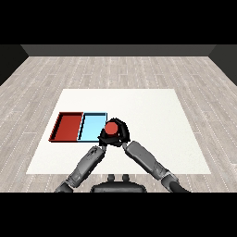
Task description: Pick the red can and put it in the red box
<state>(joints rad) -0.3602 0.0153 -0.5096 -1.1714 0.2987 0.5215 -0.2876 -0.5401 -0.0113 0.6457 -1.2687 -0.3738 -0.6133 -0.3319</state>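
The red can (pixel 111 128) shows its round red top just off the right edge of the light blue tray (pixel 91 126). My right hand (pixel 122 132) is curled round the can from the right and behind, shut on it. My left hand (pixel 101 139) sits close below and left of the can, near the blue tray's front right corner, and is partly hidden. The red tray (pixel 67 126) lies to the left of the blue one, with nothing in it.
The two trays lie side by side on the left half of the white table (pixel 152 120). Both forearms meet near the table's middle front. Grey wooden floor surrounds the table.
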